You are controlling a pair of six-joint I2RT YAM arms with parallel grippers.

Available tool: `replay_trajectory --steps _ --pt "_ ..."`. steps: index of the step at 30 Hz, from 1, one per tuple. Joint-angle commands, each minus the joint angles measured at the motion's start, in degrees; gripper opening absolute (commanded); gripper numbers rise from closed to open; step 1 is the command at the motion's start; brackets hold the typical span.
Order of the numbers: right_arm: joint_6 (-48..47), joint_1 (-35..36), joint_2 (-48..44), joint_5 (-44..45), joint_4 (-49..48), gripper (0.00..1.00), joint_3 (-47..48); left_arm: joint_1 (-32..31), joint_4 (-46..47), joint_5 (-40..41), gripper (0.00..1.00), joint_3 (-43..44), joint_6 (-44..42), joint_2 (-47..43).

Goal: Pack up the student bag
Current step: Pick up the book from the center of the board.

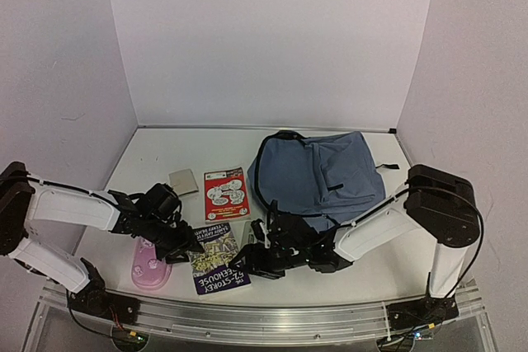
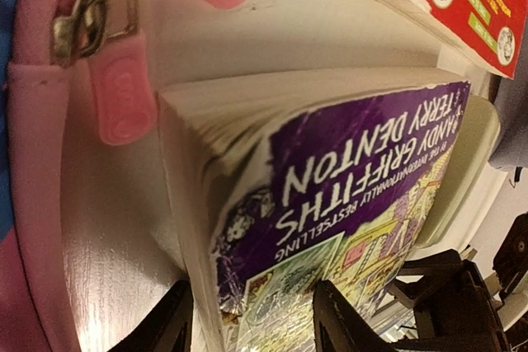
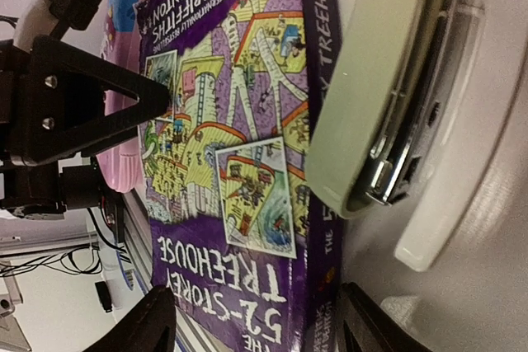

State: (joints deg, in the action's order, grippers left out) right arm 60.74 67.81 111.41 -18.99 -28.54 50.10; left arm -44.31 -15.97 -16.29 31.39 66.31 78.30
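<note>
**A:** Well, where do things stand with the bag?

**B:** Nothing looks packed yet, I'd say. The slate-blue backpack (image 1: 326, 172) lies flat, right of centre in the overhead view and toward the back of the table (image 1: 157, 154). The purple Treehouse paperback (image 1: 216, 260) lies low in the middle of the frame, apart from the backpack, with both arms on it.

**A:** And the grippers?

**B:** The left gripper (image 2: 252, 311) straddles the book's corner, with one finger by the page edge and the other over the cover. I cannot tell whether it has pinched yet. The right gripper (image 3: 257, 302) stands spread over the lower end of the cover, near the title, and seems to be clamping nothing.

**A:** So the step is lifting the book. How should it be done?

**B:** The left fingers should go well in past the page edge before they squeeze. A nip on the cover alone would probably let a soft paperback fan open and sag. The right arm could steady or raise the spine side.

**A:** What about clutter?

**B:** The pink pencil case (image 1: 148, 268) sits just beside the book, at lower left of the overhead view. A pale green stapler (image 3: 371, 105) sits at the book's other side, at upper right in the right wrist view, close enough that I cannot tell whether they touch. The lift should go straight up so neither gets dragged. The red book (image 1: 224, 194) sits further back, out of the way.

**A:** Then on to the bag?

**B:** Yes, though I cannot tell from here whether its mouth is unzipped. That needs checking first.
</note>
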Motion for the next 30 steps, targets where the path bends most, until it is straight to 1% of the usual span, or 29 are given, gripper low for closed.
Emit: replay_trajectory --steps 1,8,11,13,16,20,25,30 --pt "3.8 0.3 3.5 -3.4 -6.6 0.65 1.6 -0.1 3.2 -0.8 0.4 -2.1 1.8 1.3" --pt "11.6 0.3 7.5 -5.5 -20.2 0.63 0.2 -0.3 8.4 -2.3 0.16 -4.1 4.1 2.0" --pt "12.9 0.3 8.1 -5.3 -22.6 0.62 0.2 -0.4 10.0 -2.6 0.05 -4.4 4.7 2.0" --pt "13.2 0.3 8.0 -4.7 -23.3 0.61 0.0 -0.4 12.0 -3.1 0.0 -5.3 5.7 1.4" --pt "13.5 0.3 7.6 -3.2 -23.5 0.6 -0.9 -0.4 14.9 -3.4 0.0 -6.5 6.7 -0.8" --pt "14.7 0.3 6.9 -0.5 -23.4 0.59 -2.7 -0.4 18.0 -3.0 0.0 -7.9 6.7 -7.3" --pt "14.5 0.3 4.5 2.7 -23.5 0.6 -4.5 -0.4 16.8 -0.8 0.0 -9.0 6.1 -17.7" --pt "12.1 0.2 2.1 3.6 -23.8 0.63 -4.9 -0.3 16.3 0.5 0.0 -9.7 6.3 -23.5"
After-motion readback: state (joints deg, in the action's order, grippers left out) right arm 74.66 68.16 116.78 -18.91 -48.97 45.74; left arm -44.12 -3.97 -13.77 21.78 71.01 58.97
